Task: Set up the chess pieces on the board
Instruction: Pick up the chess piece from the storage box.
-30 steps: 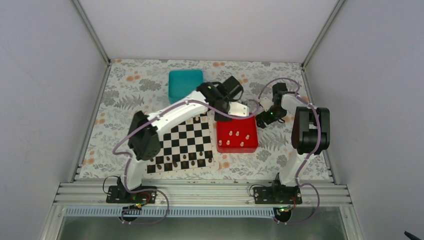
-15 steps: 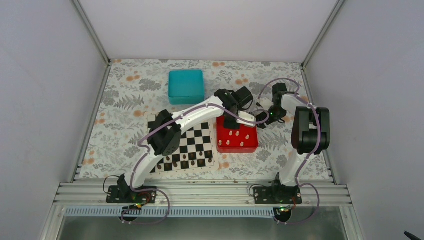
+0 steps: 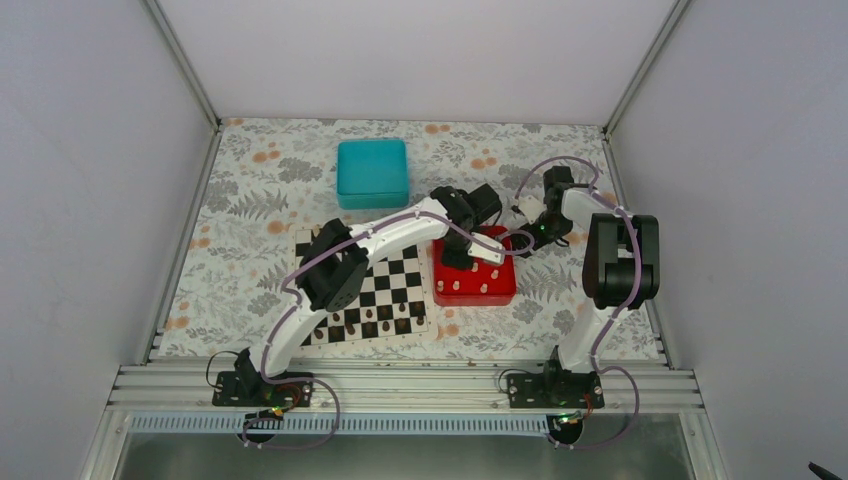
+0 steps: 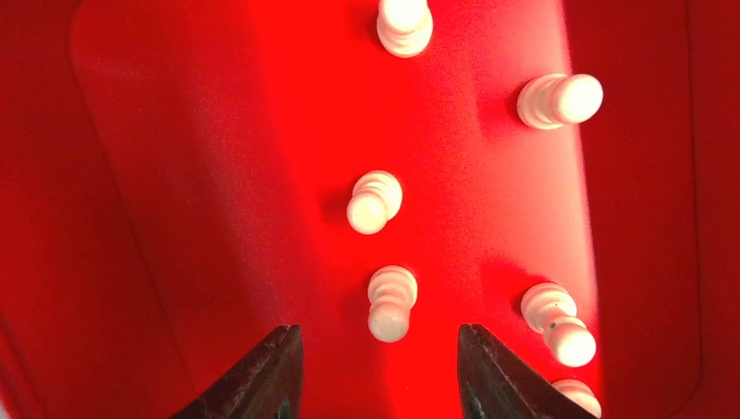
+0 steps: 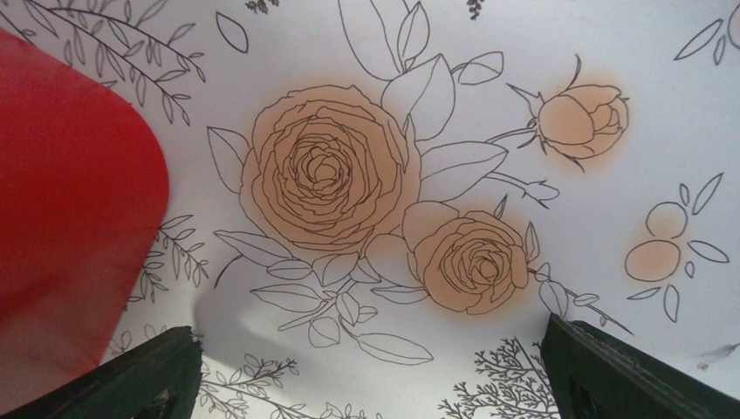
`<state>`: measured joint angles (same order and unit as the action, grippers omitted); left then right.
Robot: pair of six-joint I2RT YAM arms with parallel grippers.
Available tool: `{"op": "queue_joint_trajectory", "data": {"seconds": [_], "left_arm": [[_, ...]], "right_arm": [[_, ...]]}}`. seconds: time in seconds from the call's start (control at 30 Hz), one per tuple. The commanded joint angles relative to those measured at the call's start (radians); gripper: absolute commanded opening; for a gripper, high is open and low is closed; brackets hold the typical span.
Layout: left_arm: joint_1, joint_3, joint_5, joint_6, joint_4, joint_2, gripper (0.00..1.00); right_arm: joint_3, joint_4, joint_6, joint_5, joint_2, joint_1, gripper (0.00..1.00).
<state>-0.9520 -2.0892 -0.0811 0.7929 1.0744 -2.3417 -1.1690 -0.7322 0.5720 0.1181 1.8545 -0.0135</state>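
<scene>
Several cream chess pieces (image 4: 390, 301) stand or lie in a red tray (image 4: 174, 175), which sits just right of the board (image 3: 398, 268). My left gripper (image 4: 377, 371) hangs low inside the tray (image 3: 500, 292), open, with one pawn just ahead of the gap between its fingertips and untouched. In the top view the left gripper (image 3: 462, 255) is over the tray's back half. My right gripper (image 5: 371, 349) is open and holds nothing, over the flowered cloth just right of the tray's right back corner (image 5: 78, 218). It is also in the top view, as the right gripper (image 3: 521, 214).
Dark pieces (image 3: 370, 318) line the board's near rows. A teal box (image 3: 372, 172) stands at the back, left of centre. The left arm reaches across the board's far right corner. Flowered cloth (image 5: 524, 105) covers the table.
The left arm came down into the red tray. The right arm stayed where it was.
</scene>
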Motion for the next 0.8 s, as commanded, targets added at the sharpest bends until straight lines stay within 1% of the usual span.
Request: {"op": "queue_joint_trajectory", "data": {"seconds": [0.0,0.47,0.53,0.7,0.77], "left_arm": [[-0.002,0.019,-0.020,0.011,-0.014,-0.021,0.44],[0.010,0.000,-0.032,0.019,-0.021,-0.056,0.43],[0.010,-0.002,-0.033,0.021,-0.021,-0.059,0.41],[0.010,-0.004,-0.035,0.022,-0.024,-0.064,0.40],[0.010,-0.004,-0.036,0.022,-0.025,-0.064,0.38]], "right_arm": [[0.008,-0.007,0.008,0.012,0.011,0.008,1.00],[0.008,-0.010,0.009,0.012,0.013,0.010,1.00],[0.008,-0.009,0.009,0.011,0.014,0.009,1.00],[0.009,-0.008,0.009,0.012,0.012,0.009,1.00],[0.008,-0.009,0.008,0.011,0.012,0.009,1.00]]}}
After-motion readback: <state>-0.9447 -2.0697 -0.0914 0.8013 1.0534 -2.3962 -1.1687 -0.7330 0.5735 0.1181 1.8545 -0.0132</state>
